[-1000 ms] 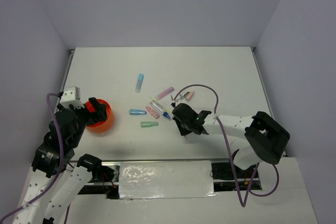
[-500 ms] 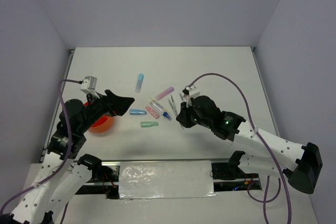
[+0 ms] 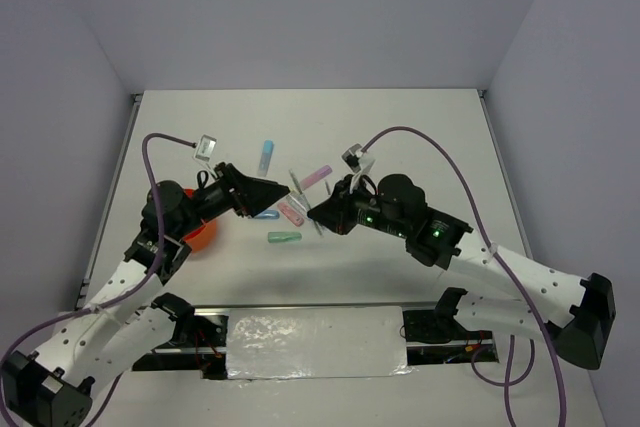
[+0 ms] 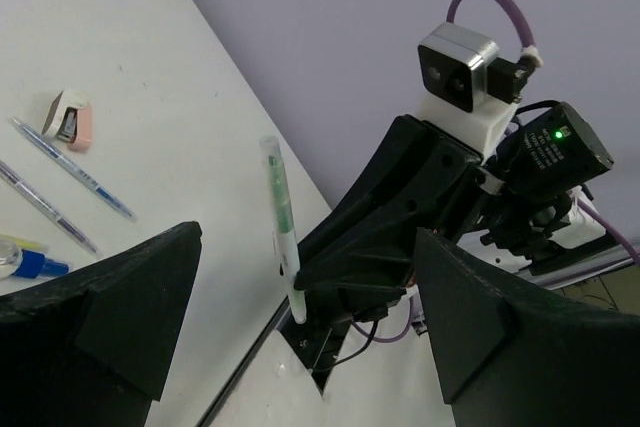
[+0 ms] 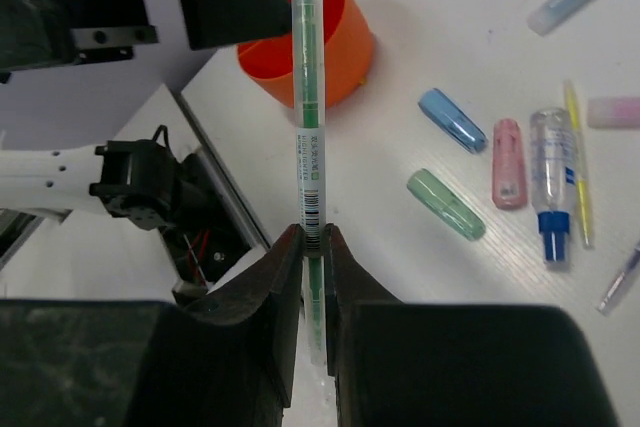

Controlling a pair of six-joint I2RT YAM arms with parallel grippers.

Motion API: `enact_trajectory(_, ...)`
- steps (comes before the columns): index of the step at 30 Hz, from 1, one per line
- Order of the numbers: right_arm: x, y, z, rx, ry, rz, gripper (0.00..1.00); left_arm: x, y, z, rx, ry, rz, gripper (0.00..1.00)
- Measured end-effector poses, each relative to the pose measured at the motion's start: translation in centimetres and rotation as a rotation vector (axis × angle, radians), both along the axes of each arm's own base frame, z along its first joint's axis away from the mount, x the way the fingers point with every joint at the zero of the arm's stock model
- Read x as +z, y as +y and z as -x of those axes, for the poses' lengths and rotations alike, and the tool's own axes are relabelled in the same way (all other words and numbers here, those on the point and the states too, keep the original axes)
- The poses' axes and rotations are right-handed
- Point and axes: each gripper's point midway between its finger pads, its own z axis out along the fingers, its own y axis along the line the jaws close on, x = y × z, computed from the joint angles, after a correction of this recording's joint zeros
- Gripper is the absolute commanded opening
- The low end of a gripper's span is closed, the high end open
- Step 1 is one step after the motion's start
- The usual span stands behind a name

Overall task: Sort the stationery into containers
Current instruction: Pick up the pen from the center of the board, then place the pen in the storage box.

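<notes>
My right gripper (image 5: pixel 312 237) is shut on a clear green-inked pen (image 5: pixel 308 97) and holds it in the air, its far end toward the orange cup (image 5: pixel 305 39). In the top view this gripper (image 3: pixel 320 215) holds the pen (image 3: pixel 297 185) just in front of my left gripper (image 3: pixel 272 190). My left gripper (image 4: pixel 305 242) is open wide and empty, facing the pen (image 4: pixel 278 217). On the table lie a blue capsule (image 5: pixel 452 119), a pink one (image 5: pixel 508 162), a green one (image 5: pixel 445 204) and a clear blue-tipped pen (image 5: pixel 550 187).
The orange cup (image 3: pixel 198 235) stands at the left, partly hidden by my left arm. A light blue piece (image 3: pixel 266 157) and a pink piece (image 3: pixel 316 176) lie farther back. A peach piece (image 4: pixel 70 119) and thin grey pens (image 4: pixel 75 169) lie behind. The table's near edge shows a dark gap.
My left gripper has left the cup and swung right, toward the middle. My right gripper has risen from the table with the green pen and turned toward the left gripper.
</notes>
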Motion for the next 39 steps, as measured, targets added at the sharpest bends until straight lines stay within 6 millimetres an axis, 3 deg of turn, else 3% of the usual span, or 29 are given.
enact_trajectory(7,0.9,1.9,1.1,0.078,-0.013,-0.031,0.03,-1.2,-1.2,-0.1,-0.034,0.036,-0.017,0.92)
enact_trajectory(10,0.7,2.4,1.5,0.103,-0.007,-0.027,0.04,-1.4,-1.4,-0.1,-0.037,0.044,-0.023,0.81)
enact_trajectory(13,0.4,3.1,1.8,0.131,-0.003,-0.015,0.05,-1.4,-1.4,-0.2,-0.037,0.038,-0.030,0.58)
enact_trajectory(14,0.2,3.3,2.0,0.142,-0.002,-0.009,0.05,-1.3,-1.4,-0.2,-0.038,0.032,-0.035,0.45)
enact_trajectory(16,-0.2,3.6,2.2,0.156,-0.003,0.001,0.06,-1.1,-1.5,-0.3,-0.039,0.026,-0.041,0.35)
enact_trajectory(17,-0.2,3.7,2.4,0.162,-0.004,0.003,0.07,-1.1,-1.5,-0.3,-0.041,0.022,-0.047,0.23)
enact_trajectory(18,-0.2,3.7,2.4,0.164,-0.006,0.003,0.08,-1.2,-1.6,-0.4,-0.041,0.021,-0.052,0.17)
enact_trajectory(20,0.0,3.7,2.4,0.169,-0.009,0.004,0.17,-1.4,-1.5,-0.5,-0.039,0.015,-0.062,0.03)
enact_trajectory(21,-0.1,3.7,2.5,0.170,-0.008,0.005,0.21,-1.4,-1.5,-0.4,-0.040,0.011,-0.067,0.01)
enact_trajectory(22,-0.1,3.7,2.5,0.170,-0.008,0.007,0.35,-1.4,-1.6,-0.4,-0.043,0.002,-0.076,0.00)
enact_trajectory(25,0.1,3.7,2.3,0.162,-0.016,0.002,0.99,-1.4,-1.5,-0.3,-0.049,-0.006,-0.111,0.00)
enact_trajectory(28,0.9,2.9,1.8,0.118,-0.053,-0.002,1.00,-1.3,-0.7,-1.0,0.012,0.000,-0.186,0.00)
enact_trajectory(32,3.5,-0.3,1.2,-0.009,-0.124,-0.054,1.00,-0.9,3.9,-4.4,0.334,0.057,-0.334,0.00)
enact_trajectory(36,5.1,-4.1,1.2,-0.130,-0.179,-0.110,1.00,-2.0,12.9,-7.2,0.837,0.171,-0.518,0.00)
enact_trajectory(39,4.7,-5.8,1.3,-0.177,-0.192,-0.114,1.00,-2.8,18.6,-7.2,1.131,0.233,-0.659,0.00)
